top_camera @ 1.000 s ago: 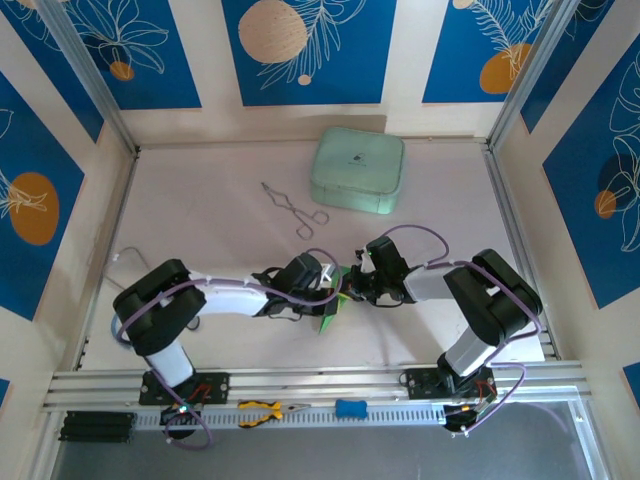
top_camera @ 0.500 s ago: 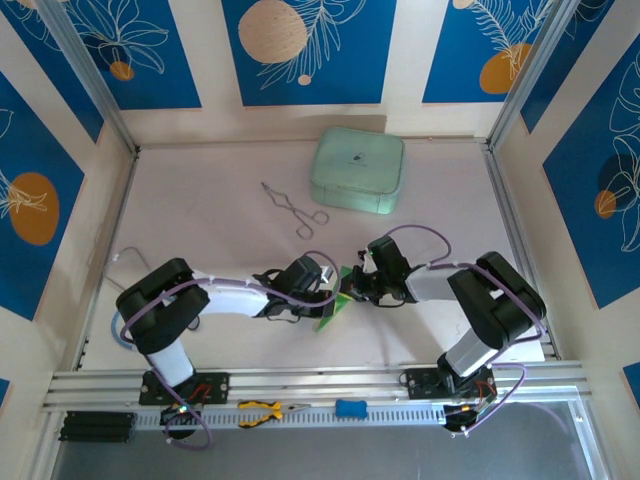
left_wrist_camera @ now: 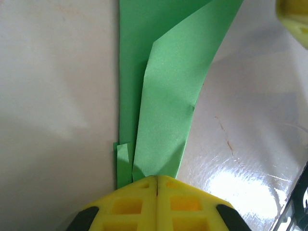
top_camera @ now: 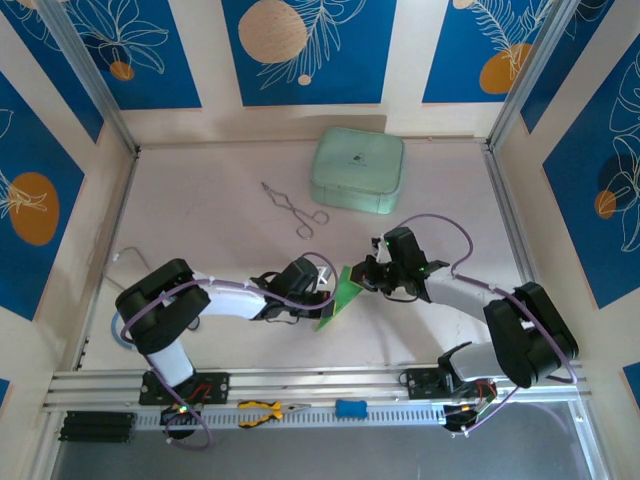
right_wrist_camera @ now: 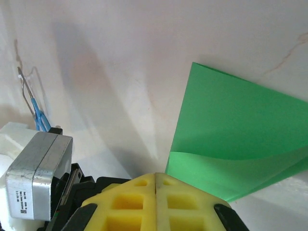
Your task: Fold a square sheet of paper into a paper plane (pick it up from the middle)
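Observation:
The bright green sheet of paper lies folded in layers on the table between my two grippers. In the left wrist view its overlapping flaps run straight out from my left gripper, whose yellow jaws are shut on the near end. From above, the left gripper sits at the paper's left edge. My right gripper is at the paper's upper right. Its jaws are pressed shut, and the paper passes just beside their tip, not into the seam.
A pale mint-green case stands at the back of the table. Metal tongs lie to its front left. Yellow-handled pliers and a small blue object rest on the front rail.
My right arm has swung out to the right and its gripper has drawn slightly back. The green paper now shows wider and flatter. The left arm has held still.

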`<action>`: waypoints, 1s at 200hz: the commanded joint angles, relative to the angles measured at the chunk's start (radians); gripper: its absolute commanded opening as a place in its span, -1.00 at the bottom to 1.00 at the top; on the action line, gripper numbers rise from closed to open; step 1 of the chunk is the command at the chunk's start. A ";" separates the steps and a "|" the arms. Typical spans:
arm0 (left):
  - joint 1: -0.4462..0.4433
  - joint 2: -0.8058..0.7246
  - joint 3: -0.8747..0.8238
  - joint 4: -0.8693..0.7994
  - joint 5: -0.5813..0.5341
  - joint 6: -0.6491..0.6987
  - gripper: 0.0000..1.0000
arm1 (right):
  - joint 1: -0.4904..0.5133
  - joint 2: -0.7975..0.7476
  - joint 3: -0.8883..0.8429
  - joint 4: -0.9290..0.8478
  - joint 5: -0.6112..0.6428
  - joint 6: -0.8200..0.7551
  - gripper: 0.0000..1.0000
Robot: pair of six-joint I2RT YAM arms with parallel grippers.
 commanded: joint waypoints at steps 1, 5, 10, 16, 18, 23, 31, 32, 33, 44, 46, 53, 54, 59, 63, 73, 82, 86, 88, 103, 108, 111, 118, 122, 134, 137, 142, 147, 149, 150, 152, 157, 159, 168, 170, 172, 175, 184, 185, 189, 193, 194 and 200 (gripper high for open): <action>-0.003 0.052 -0.037 -0.142 0.003 0.001 -1.00 | 0.036 0.030 -0.017 0.013 -0.018 -0.020 -0.89; -0.003 0.053 -0.036 -0.143 0.003 0.001 -1.00 | 0.043 0.040 -0.013 0.014 -0.015 -0.021 -0.90; -0.003 0.055 -0.034 -0.145 0.002 0.001 -1.00 | 0.051 0.054 -0.007 0.014 -0.007 -0.020 -0.90; -0.003 0.054 -0.034 -0.148 0.002 0.001 -1.00 | 0.060 0.067 0.000 0.013 0.002 -0.021 -0.90; -0.003 0.054 -0.033 -0.148 0.002 0.001 -1.00 | 0.063 0.073 0.002 0.013 0.004 -0.022 -0.90; -0.003 0.054 -0.033 -0.149 0.002 0.001 -1.00 | 0.070 0.084 0.009 0.013 0.010 -0.022 -0.91; -0.003 0.054 -0.033 -0.152 0.002 0.001 -1.00 | 0.079 0.102 0.019 0.011 0.021 -0.023 -0.91; -0.003 0.054 -0.033 -0.152 0.001 0.001 -1.00 | 0.080 0.104 0.021 0.011 0.023 -0.022 -0.91; -0.003 0.055 -0.033 -0.152 0.001 0.002 -1.00 | 0.081 0.108 0.021 0.010 0.024 -0.022 -0.91; -0.003 0.054 -0.031 -0.157 -0.001 0.002 -1.00 | 0.089 0.132 0.034 0.006 0.040 -0.013 -0.92; -0.003 0.055 -0.030 -0.158 0.000 0.002 -1.00 | 0.090 0.137 0.035 0.005 0.043 -0.012 -0.91; -0.003 0.054 -0.029 -0.161 -0.001 0.004 -1.00 | 0.091 0.153 0.038 0.001 0.054 -0.002 -0.92; -0.003 0.054 -0.029 -0.162 -0.001 0.004 -1.00 | 0.090 0.155 0.038 0.002 0.056 -0.001 -0.92; -0.003 0.054 -0.028 -0.164 -0.001 0.004 -1.00 | 0.090 0.166 0.038 0.003 0.062 0.002 -0.92; -0.003 0.054 -0.027 -0.166 -0.001 0.004 -1.00 | 0.090 0.174 0.037 0.002 0.070 0.004 -0.92; -0.003 0.057 -0.025 -0.169 -0.002 0.006 -1.00 | 0.086 0.185 0.032 -0.013 0.106 0.017 -0.92; -0.003 0.061 -0.024 -0.172 -0.001 0.006 -1.00 | 0.073 0.193 0.020 -0.025 0.132 0.029 -0.92; -0.003 0.062 -0.024 -0.173 0.001 0.006 -1.00 | 0.064 0.194 0.013 -0.027 0.138 0.037 -0.92; -0.003 0.063 -0.023 -0.174 0.002 0.006 -1.00 | 0.059 0.194 0.008 -0.025 0.139 0.040 -0.92; -0.003 0.070 -0.025 -0.174 0.008 0.007 -1.00 | 0.020 0.187 -0.035 0.022 0.119 0.058 -0.92; -0.002 0.074 -0.027 -0.172 0.011 0.006 -1.00 | 0.007 0.184 -0.047 0.036 0.110 0.061 -0.92; -0.003 0.075 -0.028 -0.171 0.011 0.007 -1.00 | 0.001 0.179 -0.052 0.042 0.106 0.062 -0.92; -0.003 0.080 -0.031 -0.167 0.016 0.006 -1.00 | -0.010 0.171 -0.058 0.046 0.102 0.061 -0.91; -0.003 0.084 -0.033 -0.165 0.018 0.005 -1.00 | -0.016 0.167 -0.059 0.043 0.102 0.058 -0.92; -0.003 0.094 -0.037 -0.159 0.026 0.002 -1.00 | -0.031 0.153 -0.064 0.050 0.092 0.043 -0.91; -0.003 0.096 -0.039 -0.156 0.027 0.001 -1.00 | -0.034 0.151 -0.068 0.058 0.091 0.040 -0.91; -0.003 0.100 -0.042 -0.151 0.030 0.000 -1.00 | -0.043 0.143 -0.076 0.071 0.087 0.040 -0.91; -0.003 0.103 -0.044 -0.146 0.033 -0.002 -1.00 | -0.053 0.138 -0.082 0.081 0.080 0.040 -0.90; -0.003 0.105 -0.046 -0.144 0.034 -0.004 -1.00 | -0.058 0.137 -0.083 0.082 0.077 0.039 -0.90; -0.004 0.106 -0.046 -0.143 0.035 -0.004 -1.00 | -0.060 0.136 -0.083 0.082 0.076 0.040 -0.90; -0.003 0.107 -0.047 -0.141 0.037 -0.005 -1.00 | -0.065 0.135 -0.085 0.082 0.071 0.039 -0.90; -0.004 0.111 -0.050 -0.137 0.040 -0.008 -1.00 | -0.077 0.134 -0.084 0.082 0.064 0.036 -0.90; -0.003 0.112 -0.051 -0.135 0.041 -0.009 -1.00 | -0.082 0.134 -0.083 0.080 0.061 0.034 -0.90; -0.003 0.117 -0.053 -0.128 0.044 -0.012 -1.00 | -0.102 0.132 -0.082 0.070 0.055 0.030 -0.90; -0.003 0.118 -0.053 -0.127 0.045 -0.012 -1.00 | -0.108 0.131 -0.082 0.069 0.056 0.030 -0.90; -0.003 0.118 -0.053 -0.126 0.047 -0.013 -1.00 | -0.109 0.131 -0.083 0.068 0.056 0.029 -0.90; -0.003 0.120 -0.054 -0.125 0.049 -0.013 -1.00 | -0.117 0.130 -0.081 0.064 0.057 0.029 -0.90; -0.003 0.123 -0.054 -0.124 0.052 -0.012 -1.00 | -0.138 0.128 -0.079 0.053 0.059 0.030 -0.90; -0.003 0.123 -0.054 -0.123 0.051 -0.012 -1.00 | -0.139 0.128 -0.079 0.052 0.059 0.030 -0.90; -0.004 0.124 -0.054 -0.123 0.053 -0.013 -1.00 | -0.146 0.128 -0.078 0.050 0.059 0.031 -0.90; -0.004 0.125 -0.053 -0.122 0.054 -0.014 -1.00 | -0.155 0.128 -0.078 0.050 0.057 0.032 -0.90; -0.003 0.124 -0.054 -0.122 0.054 -0.013 -1.00 | -0.158 0.128 -0.079 0.050 0.057 0.032 -0.90; -0.004 0.126 -0.054 -0.121 0.056 -0.014 -1.00 | -0.169 0.127 -0.076 0.047 0.056 0.033 -0.90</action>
